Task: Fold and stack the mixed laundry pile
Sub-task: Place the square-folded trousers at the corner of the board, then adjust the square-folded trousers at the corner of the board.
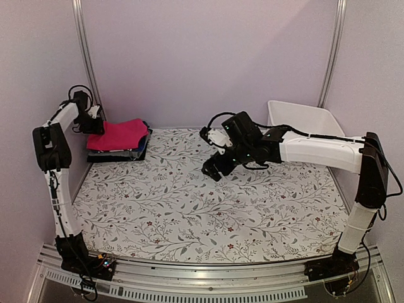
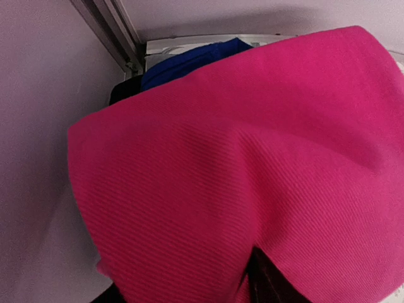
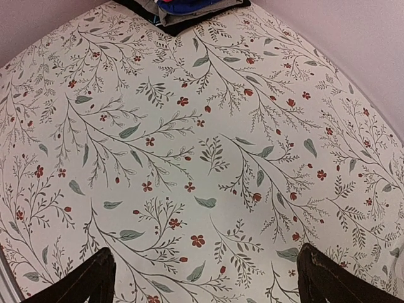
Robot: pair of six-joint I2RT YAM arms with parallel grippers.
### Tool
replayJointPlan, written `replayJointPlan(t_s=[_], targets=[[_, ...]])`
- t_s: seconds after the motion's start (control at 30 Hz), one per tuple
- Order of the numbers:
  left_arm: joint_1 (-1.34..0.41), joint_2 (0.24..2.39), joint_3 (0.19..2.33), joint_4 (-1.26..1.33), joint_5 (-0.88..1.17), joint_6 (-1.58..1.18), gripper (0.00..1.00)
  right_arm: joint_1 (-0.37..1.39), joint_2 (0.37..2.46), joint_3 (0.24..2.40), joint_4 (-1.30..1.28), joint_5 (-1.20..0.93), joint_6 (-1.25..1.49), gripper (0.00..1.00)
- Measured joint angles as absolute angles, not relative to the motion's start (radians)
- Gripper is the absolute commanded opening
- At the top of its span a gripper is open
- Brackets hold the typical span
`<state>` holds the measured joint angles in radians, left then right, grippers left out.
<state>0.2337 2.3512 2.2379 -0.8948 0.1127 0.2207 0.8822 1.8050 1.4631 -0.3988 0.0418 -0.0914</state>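
Observation:
The laundry is a folded stack (image 1: 117,145) at the table's far left. The magenta-pink garment (image 1: 117,134) lies on top, with blue and dark layers under it. My left gripper (image 1: 95,124) is at that garment's left edge. In the left wrist view the magenta cloth (image 2: 240,164) fills the frame and covers the jaws. One dark fingertip (image 2: 271,284) pokes out from under it, and the blue garment (image 2: 189,60) shows behind. My right gripper (image 1: 213,168) is open and empty over the middle of the table, its fingers (image 3: 95,278) wide apart. The stack's near edge (image 3: 189,9) shows at the top of the right wrist view.
A white plastic bin (image 1: 303,117) stands at the back right. The white floral table covering (image 1: 208,208) spans the table. Lilac walls and metal posts close in the back and both sides.

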Motion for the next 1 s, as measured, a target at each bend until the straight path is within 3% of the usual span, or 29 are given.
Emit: replayJointPlan(t_s=[0.1, 0.13, 0.17, 0.37, 0.6, 1.0], targets=[[0.226, 2.336, 2.235, -0.892, 0.047, 0.207, 0.68, 0.882, 1.805, 1.463, -0.399, 0.042, -0.094, 0.99], [0.221, 2.322, 2.228, -0.888, 0.03, 0.205, 0.93, 0.882, 1.805, 1.463, -0.399, 0.042, -0.094, 0.99], [0.217, 2.303, 2.217, -0.881, 0.011, 0.203, 0.99, 0.882, 1.805, 1.463, -0.399, 0.042, -0.094, 0.99], [0.202, 2.119, 2.159, -0.81, -0.031, 0.154, 1.0, 0.876, 1.805, 1.463, -0.398, 0.041, -0.094, 0.99], [0.183, 1.954, 2.089, -0.706, 0.095, 0.001, 1.0, 0.822, 1.805, 1.449, -0.37, 0.026, -0.078, 0.99], [0.175, 2.265, 2.177, -0.732, 0.133, -0.204, 0.99, 0.789, 1.805, 1.412, -0.351, -0.031, -0.046, 0.99]])
